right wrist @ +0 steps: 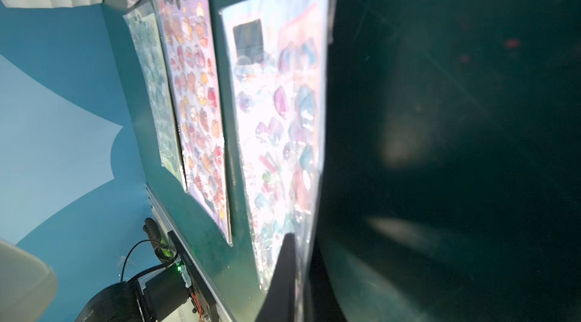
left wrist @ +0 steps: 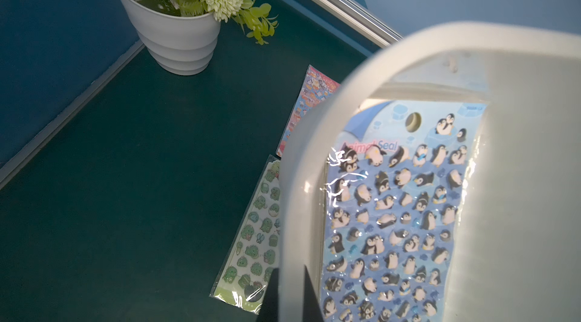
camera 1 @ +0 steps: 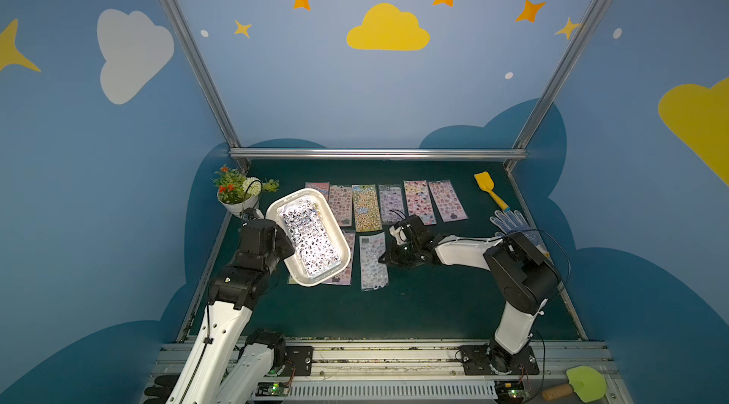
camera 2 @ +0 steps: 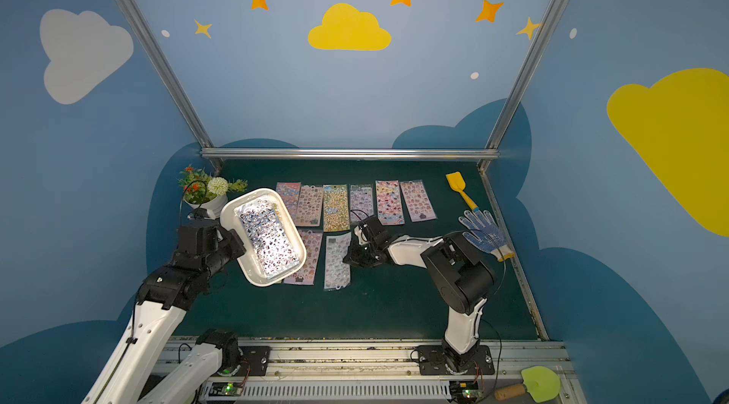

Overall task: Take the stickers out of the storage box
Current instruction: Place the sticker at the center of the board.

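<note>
Clamping the storage box (camera 1: pixel 296 274) is left claw (camera 1: pixel 287 253); right claw (camera 1: pixel 383 259) pinches one sticker sheet (camera 1: pixel 372 268).

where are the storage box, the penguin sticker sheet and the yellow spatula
storage box (camera 1: pixel 335 226): a top view, on its side wall.
penguin sticker sheet (left wrist: pixel 399 210): left wrist view, on the middle of the sheet.
yellow spatula (camera 1: pixel 484 181): a top view, on its blade.
</note>
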